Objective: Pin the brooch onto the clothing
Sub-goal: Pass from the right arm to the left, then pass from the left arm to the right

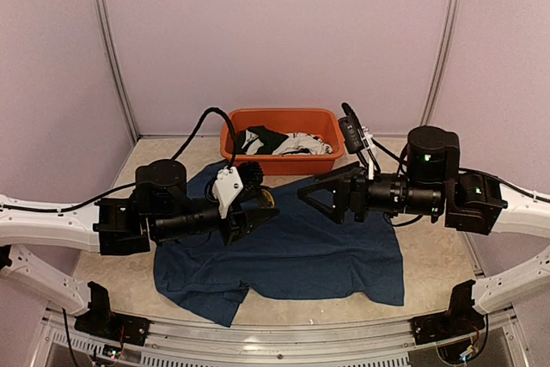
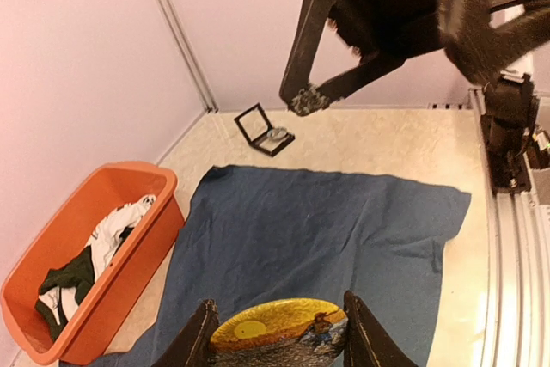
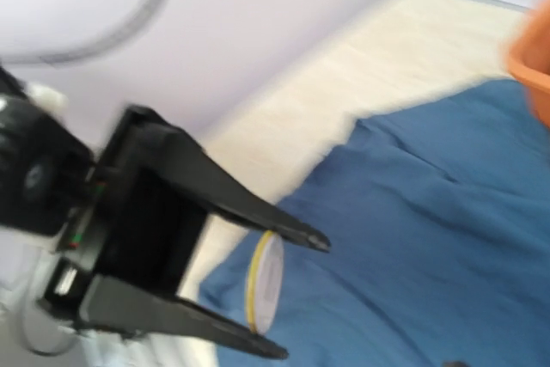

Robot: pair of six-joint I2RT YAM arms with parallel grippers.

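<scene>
The brooch is a round disc painted with a yellow sun scene. My left gripper is shut on its edges and holds it above the navy T-shirt. The shirt lies spread flat on the table. In the right wrist view the brooch shows edge-on, with its pale back between the left fingers. My right gripper hovers just right of the brooch over the shirt with its tips wide apart and nothing held. Its own fingers do not show in its blurred wrist view.
An orange tub with black and white garments stands behind the shirt. A small open black box sits on the table beyond the shirt's far edge. The enclosure's walls and metal posts ring the table.
</scene>
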